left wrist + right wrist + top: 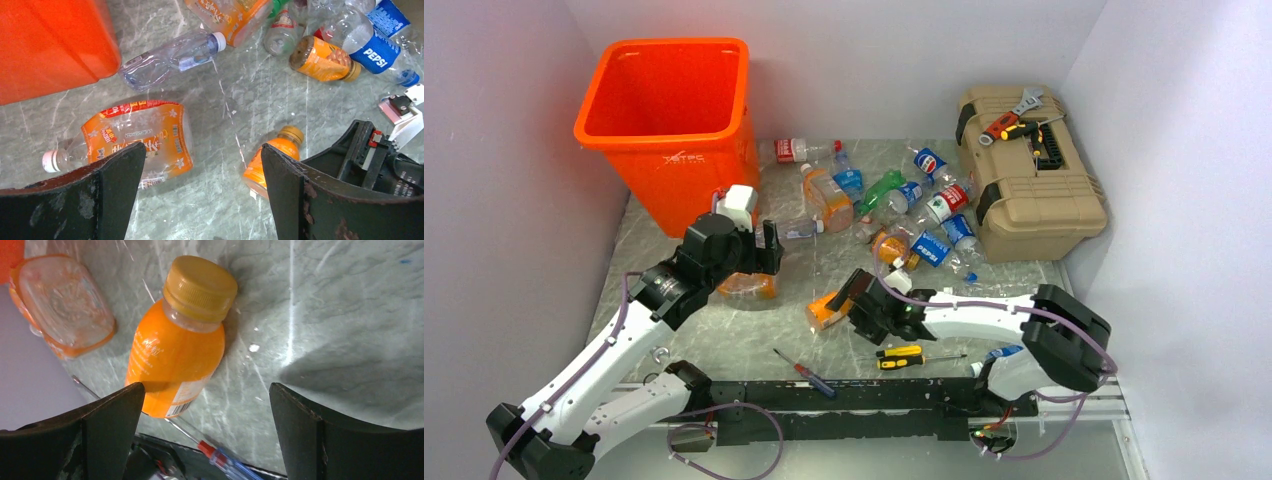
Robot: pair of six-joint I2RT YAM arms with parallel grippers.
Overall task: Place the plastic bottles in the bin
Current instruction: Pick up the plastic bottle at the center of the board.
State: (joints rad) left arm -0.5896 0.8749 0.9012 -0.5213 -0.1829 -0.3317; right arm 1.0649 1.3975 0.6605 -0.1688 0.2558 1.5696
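Observation:
The orange bin (669,110) stands at the back left and also shows in the left wrist view (50,45). Several plastic bottles (904,200) lie heaped at mid-table. My left gripper (767,252) (202,165) is open and empty above a crushed orange-labelled bottle (749,287) (140,140) lying in front of the bin. My right gripper (856,297) (207,400) is open and empty, just right of a small orange juice bottle (827,312) (180,345) lying on its side. That bottle sits near my left finger, outside the jaws.
A tan toolbox (1029,175) with tools on its lid stands at the back right. A yellow-handled screwdriver (902,356) and a red-and-blue one (809,375) (225,460) lie near the front edge. A clear white-capped bottle (170,55) lies beside the bin. Walls close three sides.

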